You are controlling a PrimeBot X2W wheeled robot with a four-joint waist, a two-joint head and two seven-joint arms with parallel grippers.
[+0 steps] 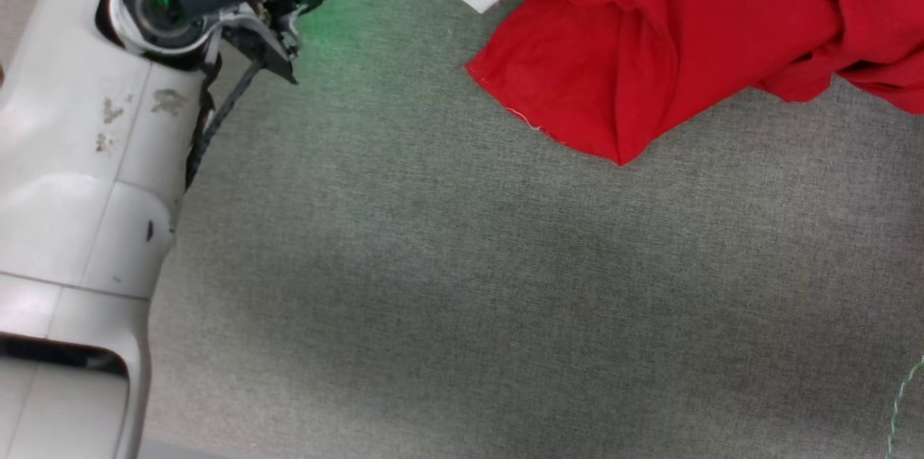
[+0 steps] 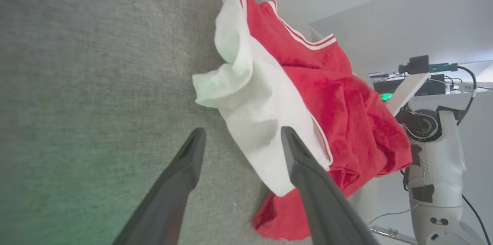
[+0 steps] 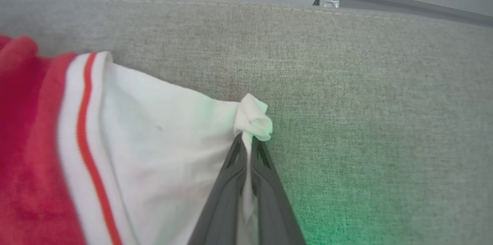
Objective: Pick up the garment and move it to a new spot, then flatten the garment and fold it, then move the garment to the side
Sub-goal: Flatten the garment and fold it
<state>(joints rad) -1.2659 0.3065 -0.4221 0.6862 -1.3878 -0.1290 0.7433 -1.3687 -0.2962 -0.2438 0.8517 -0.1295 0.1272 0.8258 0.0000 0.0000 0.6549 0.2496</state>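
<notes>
The garment point(image 1: 686, 33) lies bunched on the desk point(image 1: 462, 286), toward the far right in the head view, with the left arm point(image 1: 79, 156) at the left. The left end effector point(image 2: 242, 131) hangs beside a sleeve, perhaps just above it. The right end effector point(image 3: 248, 141) pinches a sleeve corner, and the cloth spreads to its left.
</notes>
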